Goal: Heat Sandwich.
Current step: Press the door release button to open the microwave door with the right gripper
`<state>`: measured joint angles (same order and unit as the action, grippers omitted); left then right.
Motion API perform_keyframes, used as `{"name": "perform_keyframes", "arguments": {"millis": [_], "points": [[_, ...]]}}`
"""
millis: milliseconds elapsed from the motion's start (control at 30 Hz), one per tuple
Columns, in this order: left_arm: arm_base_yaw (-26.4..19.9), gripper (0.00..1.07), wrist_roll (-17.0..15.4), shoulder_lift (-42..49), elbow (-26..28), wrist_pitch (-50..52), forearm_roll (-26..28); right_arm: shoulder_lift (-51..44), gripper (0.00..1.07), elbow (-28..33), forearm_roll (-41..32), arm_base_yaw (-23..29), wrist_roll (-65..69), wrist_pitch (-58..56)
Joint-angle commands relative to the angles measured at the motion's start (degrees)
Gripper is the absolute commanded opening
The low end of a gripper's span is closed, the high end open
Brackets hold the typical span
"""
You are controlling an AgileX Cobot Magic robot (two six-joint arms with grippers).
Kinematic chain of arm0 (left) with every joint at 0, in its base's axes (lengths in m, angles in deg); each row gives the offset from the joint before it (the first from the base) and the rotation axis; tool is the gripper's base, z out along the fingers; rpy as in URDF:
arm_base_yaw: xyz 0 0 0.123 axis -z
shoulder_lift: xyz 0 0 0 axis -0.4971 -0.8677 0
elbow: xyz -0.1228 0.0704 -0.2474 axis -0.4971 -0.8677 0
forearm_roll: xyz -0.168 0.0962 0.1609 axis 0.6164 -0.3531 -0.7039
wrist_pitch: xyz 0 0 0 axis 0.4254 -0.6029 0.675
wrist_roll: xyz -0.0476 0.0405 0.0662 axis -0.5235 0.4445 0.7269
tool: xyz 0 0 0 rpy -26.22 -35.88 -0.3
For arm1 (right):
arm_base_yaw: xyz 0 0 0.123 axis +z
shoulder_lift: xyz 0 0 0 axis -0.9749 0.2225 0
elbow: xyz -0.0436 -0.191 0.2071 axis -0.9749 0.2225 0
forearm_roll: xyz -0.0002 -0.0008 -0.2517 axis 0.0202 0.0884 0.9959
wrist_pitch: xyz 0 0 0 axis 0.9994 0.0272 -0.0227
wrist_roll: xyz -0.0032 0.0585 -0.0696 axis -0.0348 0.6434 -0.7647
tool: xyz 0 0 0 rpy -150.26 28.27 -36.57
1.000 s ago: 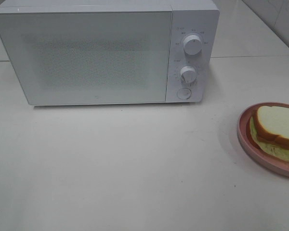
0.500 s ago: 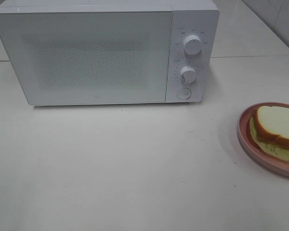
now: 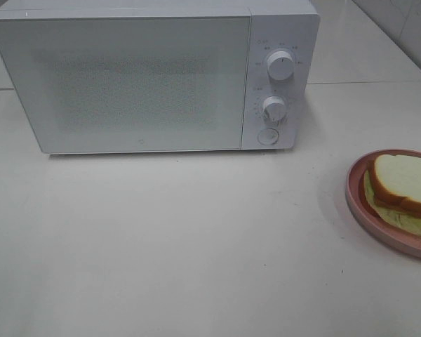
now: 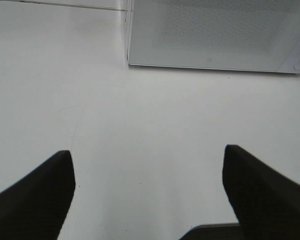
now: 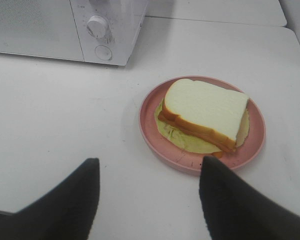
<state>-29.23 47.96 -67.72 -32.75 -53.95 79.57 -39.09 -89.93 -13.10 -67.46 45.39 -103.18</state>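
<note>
The sandwich (image 5: pixel 202 112) lies flat on a round pink plate (image 5: pixel 145 125), ahead of the right hand (image 5: pixel 150 161) and a little beyond its fingertips. It is not touching the hand. Its top slice is white with a tan-brown crust along the edge facing the hand, and a pale yellow-green layer sticks out underneath onto the plate. The plate rests on the white table (image 3: pixel 196 246), and part of its near rim sits in front of the gap between the hand's two dark fingers (image 5: pixel 230 200). Those fingers stand well apart with only bare table between them, and they grip nothing.

Farther ahead of the right hand and off to its left stands a white microwave (image 3: pixel 140 77), well apart from the plate. Its door is closed. The control panel on the end nearer the sandwich carries an upper knob (image 3: pixel 281 64), a lower knob (image 3: pixel 274 109) and a round button (image 3: pixel 268 137) below them.

The left hand (image 4: pixel 147 152) hangs over the table in front of the microwave, with the bottom edge and one lower corner of the door ahead of it. Its two dark fingers (image 4: pixel 45 190) are spread wide apart. Nothing is between them but bare white tabletop, and a clear stretch of table separates the fingertips from the microwave's front.
</note>
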Motion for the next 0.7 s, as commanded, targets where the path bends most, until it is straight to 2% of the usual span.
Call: {"name": "perform_keyframes", "arguments": {"millis": [33,700], "points": [[0.1,0.76,0.0,1.4,-0.1,0.6,0.2,-1.5,0.59,0.2,0.2,-0.3,0.5,1.0],[0.1,0.76,0.0,1.4,-0.1,0.6,0.2,-1.5,0.59,0.2,0.2,-0.3,0.5,1.0]]}}
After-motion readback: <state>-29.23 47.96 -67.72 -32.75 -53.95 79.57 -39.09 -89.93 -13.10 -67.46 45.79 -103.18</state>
